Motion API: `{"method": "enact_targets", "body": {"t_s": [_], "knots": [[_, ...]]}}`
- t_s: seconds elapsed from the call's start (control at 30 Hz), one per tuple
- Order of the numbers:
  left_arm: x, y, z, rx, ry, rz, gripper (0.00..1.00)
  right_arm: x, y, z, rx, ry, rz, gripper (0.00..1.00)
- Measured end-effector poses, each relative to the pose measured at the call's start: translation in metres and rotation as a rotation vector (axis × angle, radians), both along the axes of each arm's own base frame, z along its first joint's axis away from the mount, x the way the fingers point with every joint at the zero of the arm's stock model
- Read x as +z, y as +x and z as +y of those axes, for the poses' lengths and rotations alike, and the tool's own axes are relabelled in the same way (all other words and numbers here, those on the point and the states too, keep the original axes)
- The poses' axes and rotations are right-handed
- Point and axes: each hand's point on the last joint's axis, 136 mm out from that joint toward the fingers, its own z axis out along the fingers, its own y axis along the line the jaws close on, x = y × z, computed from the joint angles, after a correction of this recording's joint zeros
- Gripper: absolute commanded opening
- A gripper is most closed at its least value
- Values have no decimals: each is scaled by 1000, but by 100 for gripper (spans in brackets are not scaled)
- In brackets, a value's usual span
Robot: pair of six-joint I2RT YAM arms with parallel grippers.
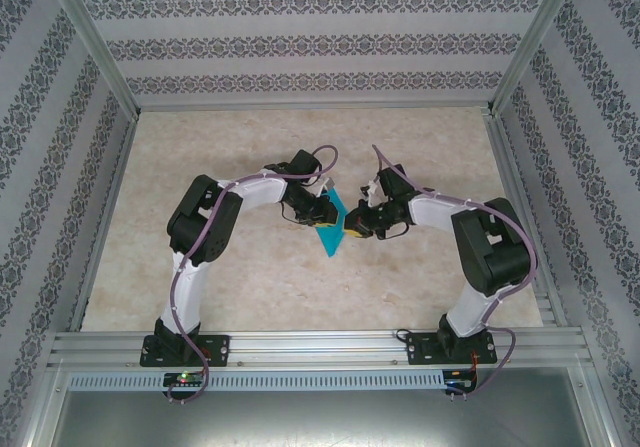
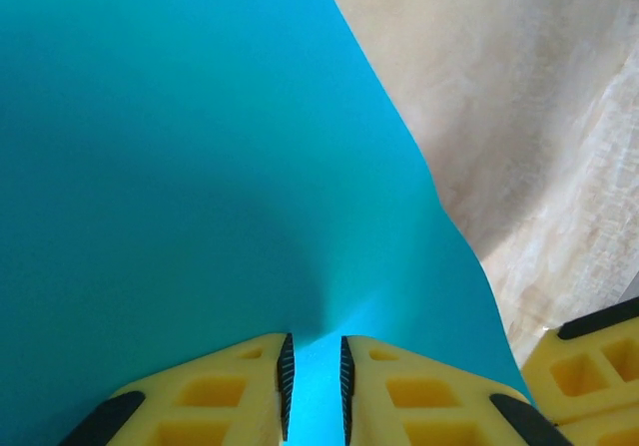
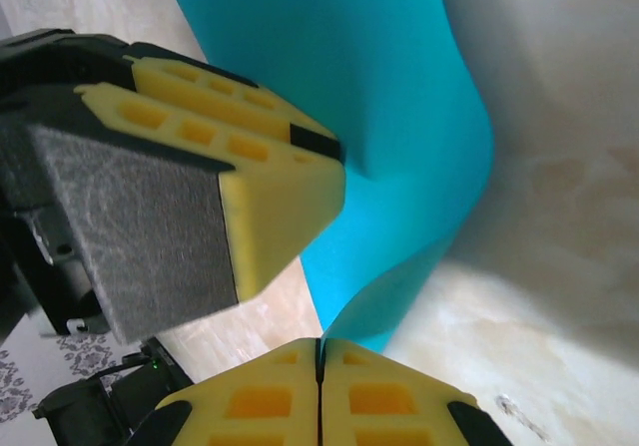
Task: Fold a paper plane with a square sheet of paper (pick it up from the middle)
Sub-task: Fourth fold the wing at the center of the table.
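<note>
Over the middle of the table (image 1: 250,297) the two arms meet, and the paper (image 1: 330,232) hangs between them, lifted off the surface and tilted, its lower point towards 6 o'clock. It is not flat: it bows and curls between the two grippers.

The left gripper (image 1: 316,212) comes at it from about 10 o'clock. In its own wrist camera the jaws are drawn in to a narrow slit, but the sheet runs on smoothly beyond the black pads, so I don't take it as a pinch on the paper. The right gripper (image 1: 356,227) reaches in from 3 o'clock. Its jaws are pressed fully together, and the sheet's curled lower edge runs straight into the seam between them, so it has a thin bite on the paper.

The sheet looks feather-light and floppy. It has no stiffness to hold a shape, so it will sag and swing from whichever edge is free. It should crease readily and for good, so a careless squeeze would leave a stray mark, and two grips pulling against each other could tear it. I would hold it by shallow pinches near an edge or along the intended fold line, well spread, with the pull kept gentle and even
</note>
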Motion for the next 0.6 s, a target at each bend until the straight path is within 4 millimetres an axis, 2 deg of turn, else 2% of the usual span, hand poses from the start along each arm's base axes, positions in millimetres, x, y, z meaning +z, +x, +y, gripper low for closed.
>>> {"method": "enact_targets", "body": {"t_s": [0.23,0.4,0.5,0.6], "knots": [[7,1,0,-7,3,-4,25,-1,3,4,6,-5,1,6],[24,6,3,-17,20,-45,25,-3,3,2,8,-27,3,6],[33,11,10,-16,47,-79,25,-5,2,-1,7,-45,9,6],[30,16,24,-6,110,-99,25,-5,2,-1,11,-54,10,6]]}}
